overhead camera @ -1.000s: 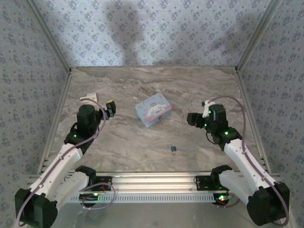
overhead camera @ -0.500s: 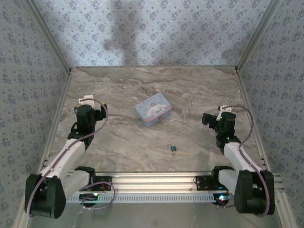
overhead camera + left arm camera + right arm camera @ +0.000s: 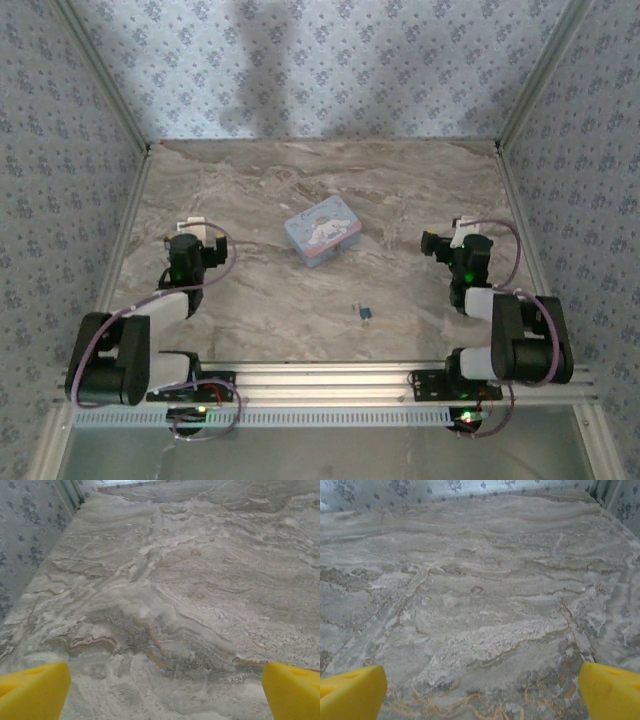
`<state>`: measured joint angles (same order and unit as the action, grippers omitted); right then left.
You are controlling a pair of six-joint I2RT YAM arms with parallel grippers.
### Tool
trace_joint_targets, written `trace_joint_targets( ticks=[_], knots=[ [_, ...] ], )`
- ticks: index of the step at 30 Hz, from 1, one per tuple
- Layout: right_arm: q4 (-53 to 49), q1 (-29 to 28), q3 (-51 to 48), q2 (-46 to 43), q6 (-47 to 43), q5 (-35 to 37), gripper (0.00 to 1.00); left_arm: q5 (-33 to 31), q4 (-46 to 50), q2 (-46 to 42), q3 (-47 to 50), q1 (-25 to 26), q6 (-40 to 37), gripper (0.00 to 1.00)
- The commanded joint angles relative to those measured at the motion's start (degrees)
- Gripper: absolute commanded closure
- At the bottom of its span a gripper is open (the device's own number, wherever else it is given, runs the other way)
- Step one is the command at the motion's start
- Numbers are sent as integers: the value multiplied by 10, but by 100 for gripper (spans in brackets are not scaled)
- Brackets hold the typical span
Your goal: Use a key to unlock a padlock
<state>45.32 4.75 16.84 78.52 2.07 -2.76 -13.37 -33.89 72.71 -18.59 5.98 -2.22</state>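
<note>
Your task piece, a small blue object (image 3: 365,312), lies on the marble surface (image 3: 300,180) toward the near edge; it is too small for you to tell whether it is the padlock or the key. At about 11 o'clock from it, well apart, sits one light blue tin (image 3: 322,230) with a cartoon on its lid. The lid is shut, so you cannot see the contents. You have one tin, one small blue object and two arms. The left end effector (image 3: 212,248) sits at 9 o'clock from the tin and the right end effector (image 3: 431,243) at 3 o'clock. In each wrist view the yellow fingertips (image 3: 35,690) (image 3: 350,692) stand wide apart over bare marble, both end effectors holding nothing.
</note>
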Motion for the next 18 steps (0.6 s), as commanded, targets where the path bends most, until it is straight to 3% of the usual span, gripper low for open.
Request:
trace_joint_targets(
  ticks=[1, 8, 14, 18],
  knots=[
    [89, 13, -13, 29, -11, -33, 0, 36, -97, 19, 6, -5, -27, 2],
    [135, 21, -8, 90, -8, -62, 0, 111, -144, 49, 10, -41, -5, 2],
    [43, 8, 38, 88, -19, -35, 0, 141, -220, 141, 6, -50, -6, 2],
    [20, -8, 52, 89, -27, -6, 0, 163, -177, 145, -19, -59, -2, 2]
  ],
)
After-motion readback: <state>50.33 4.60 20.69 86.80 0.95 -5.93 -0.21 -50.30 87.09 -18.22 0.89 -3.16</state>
